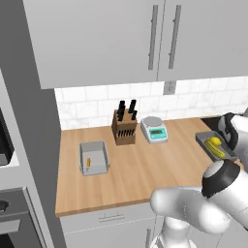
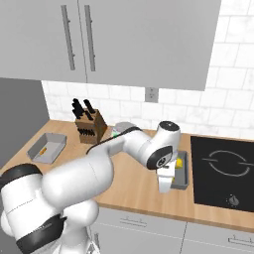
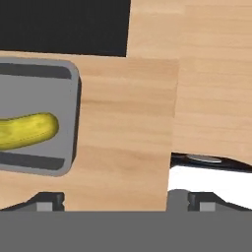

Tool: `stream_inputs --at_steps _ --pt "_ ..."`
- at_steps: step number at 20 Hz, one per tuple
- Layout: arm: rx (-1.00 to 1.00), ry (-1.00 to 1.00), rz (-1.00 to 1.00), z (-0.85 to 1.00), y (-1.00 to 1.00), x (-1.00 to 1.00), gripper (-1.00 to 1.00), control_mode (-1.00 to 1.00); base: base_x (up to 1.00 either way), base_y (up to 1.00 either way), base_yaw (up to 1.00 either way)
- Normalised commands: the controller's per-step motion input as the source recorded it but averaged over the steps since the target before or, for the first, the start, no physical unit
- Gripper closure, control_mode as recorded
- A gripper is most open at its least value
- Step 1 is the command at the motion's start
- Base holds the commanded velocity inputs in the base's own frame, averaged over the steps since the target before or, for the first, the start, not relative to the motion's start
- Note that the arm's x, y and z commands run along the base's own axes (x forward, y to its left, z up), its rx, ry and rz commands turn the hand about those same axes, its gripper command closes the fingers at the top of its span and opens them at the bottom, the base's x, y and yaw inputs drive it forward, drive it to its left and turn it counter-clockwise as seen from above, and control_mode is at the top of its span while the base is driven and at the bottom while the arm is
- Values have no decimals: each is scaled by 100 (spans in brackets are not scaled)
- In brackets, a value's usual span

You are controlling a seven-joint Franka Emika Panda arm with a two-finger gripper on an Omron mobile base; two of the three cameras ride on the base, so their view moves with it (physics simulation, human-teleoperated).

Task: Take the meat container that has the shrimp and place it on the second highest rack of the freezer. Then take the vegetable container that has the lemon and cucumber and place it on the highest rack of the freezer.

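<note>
The meat container [image 1: 92, 157], a light-grey tray holding the small orange shrimp [image 1: 88, 162], sits on the left of the wooden counter; the right base view shows this meat container [image 2: 47, 147] at far left. The dark-grey vegetable container [image 1: 215, 145] lies at the right with the lemon [image 1: 213, 141] and cucumber [image 1: 219, 151] inside. My gripper [image 2: 165, 186] hangs open above the counter just off the near left corner of the vegetable container [image 2: 181, 173]. In the hand view the gripper [image 3: 123, 202] is over bare wood, the cucumber [image 3: 27, 131] to its left. The freezer is out of view.
A knife block [image 1: 124, 127] and a kitchen scale [image 1: 154, 129] stand at the back of the counter. A black cooktop [image 2: 223, 171] lies right beside the vegetable container. Wall cabinets [image 1: 121, 38] hang overhead. Bare wood [image 1: 145, 169] stretches between the two trays.
</note>
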Motion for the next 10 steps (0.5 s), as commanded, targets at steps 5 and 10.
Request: stream_inputs --at_steps 5,10 --pt "5 0 -12 -49 -40 15 -100 -100 0 0 0" --pt "8 1 8 -12 -7 49 -100 -100 0 0 0"
